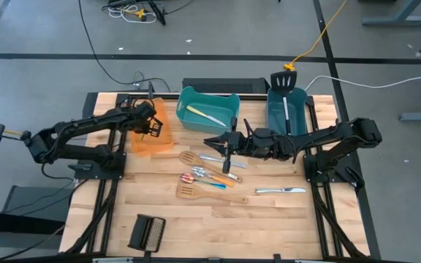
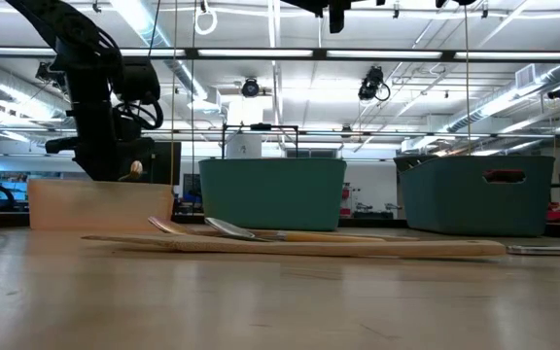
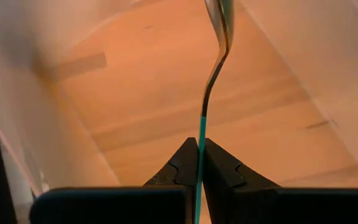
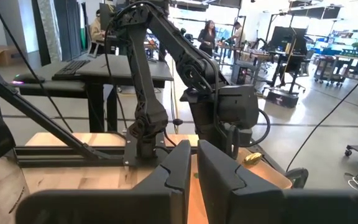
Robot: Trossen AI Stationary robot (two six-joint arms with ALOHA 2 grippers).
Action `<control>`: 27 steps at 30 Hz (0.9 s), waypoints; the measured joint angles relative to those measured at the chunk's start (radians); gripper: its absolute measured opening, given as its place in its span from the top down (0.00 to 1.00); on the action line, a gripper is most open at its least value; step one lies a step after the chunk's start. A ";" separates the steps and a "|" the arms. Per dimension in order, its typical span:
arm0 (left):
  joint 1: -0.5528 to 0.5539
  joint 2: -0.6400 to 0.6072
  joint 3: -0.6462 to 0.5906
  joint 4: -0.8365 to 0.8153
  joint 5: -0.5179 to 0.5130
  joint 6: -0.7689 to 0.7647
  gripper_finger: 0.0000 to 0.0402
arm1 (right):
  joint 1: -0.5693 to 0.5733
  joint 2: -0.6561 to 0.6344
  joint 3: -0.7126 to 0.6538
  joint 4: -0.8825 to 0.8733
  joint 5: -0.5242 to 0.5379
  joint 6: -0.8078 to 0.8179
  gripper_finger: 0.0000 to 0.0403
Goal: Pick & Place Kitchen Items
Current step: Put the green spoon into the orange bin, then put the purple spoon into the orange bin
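My left gripper (image 1: 152, 130) is over the orange bin (image 1: 143, 142), shut on a slim spoon (image 3: 215, 56) with a teal handle. The spoon's gold bowl (image 4: 252, 158) is up at the bin's rim. My right gripper (image 1: 210, 140) hangs level above the middle of the table, shut, with nothing between its fingers (image 4: 194, 152). Below it on the tabletop lie two wooden slotted spatulas (image 1: 190, 157) (image 1: 196, 191), small spoons (image 1: 199, 174) and a silver knife (image 1: 280, 191). A black slotted spatula (image 1: 283, 80) leans in the right teal bin (image 1: 278, 120). My left gripper pinches the spoon's teal handle (image 3: 202, 127) between its two fingertips. The fingers slant down into the orange bin, and the spoon lies across their tips. Its handle end is lowest; whether it touches the bin floor I cannot tell.
A second teal bin (image 1: 229, 120) at the far middle holds a knife (image 1: 203, 115). A black ribbed block (image 1: 147, 232) lies near the front edge. Bare wood shows at the near right of the table (image 1: 283, 226).
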 joint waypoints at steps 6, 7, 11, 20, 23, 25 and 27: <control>0.000 0.000 0.000 0.012 -0.001 0.009 0.96 | 0.000 0.000 0.000 0.000 0.000 0.000 0.90; 0.000 0.000 0.000 0.013 -0.002 0.009 0.95 | 0.000 0.000 0.000 0.000 0.000 0.000 0.90; 0.000 0.000 0.000 0.013 -0.007 0.012 0.89 | 0.000 0.000 0.000 0.000 0.001 0.000 0.90; 0.000 0.000 0.000 0.014 -0.008 0.048 0.82 | 0.000 0.000 0.000 -0.001 0.002 0.000 0.90; -0.003 0.000 0.000 0.015 -0.009 0.054 0.81 | 0.000 0.000 0.000 -0.005 0.002 0.000 0.90; -0.004 0.000 0.000 0.015 -0.006 0.073 0.81 | 0.000 0.000 0.000 -0.015 0.002 0.001 0.90; -0.004 0.000 0.000 0.015 0.005 0.116 0.81 | 0.000 0.000 0.000 -0.032 0.002 0.016 0.90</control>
